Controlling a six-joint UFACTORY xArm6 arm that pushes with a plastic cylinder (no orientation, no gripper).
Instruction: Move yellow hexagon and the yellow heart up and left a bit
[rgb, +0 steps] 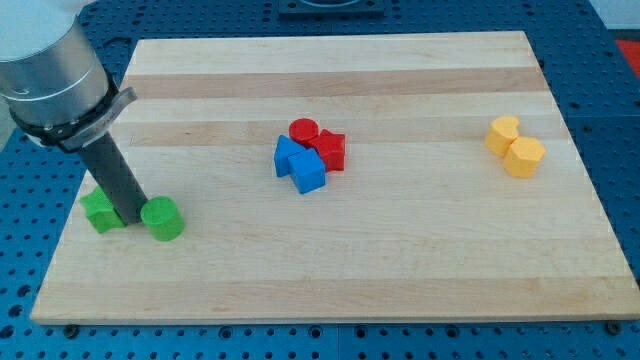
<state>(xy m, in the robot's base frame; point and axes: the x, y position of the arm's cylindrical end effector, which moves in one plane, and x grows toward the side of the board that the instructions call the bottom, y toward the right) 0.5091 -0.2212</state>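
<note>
In the camera view, the board (330, 260) carries 8 blocks: 2 yellow, 2 green, 2 red, 2 blue.

My tip (131, 219) is a bare rod end with nothing to clench or release; it holds nothing. It stands at the view's lower left, in the gap between the 2 green blocks. The green block (101, 212) on the tip's left has an irregular outline and seems to touch the rod. The green cylinder (162, 219) sits just beside the tip on its right.

The 2 yellow blocks lie far to the tip's right and a little toward the view's top, near the board's right edge. The yellow heart (503, 134) and the yellow hexagon (524, 157) touch; the hexagon sits to the lower right of the heart. Their shared long axis runs diagonally from upper left to lower right. Which way the heart's point faces I cannot tell.

Between the tip and the yellows, right of the tip and higher, is a tight cluster: a red cylinder (303, 130), a red star (331, 150), a blue cube (307, 171) and a blue block (286, 155), all pressed together.
</note>
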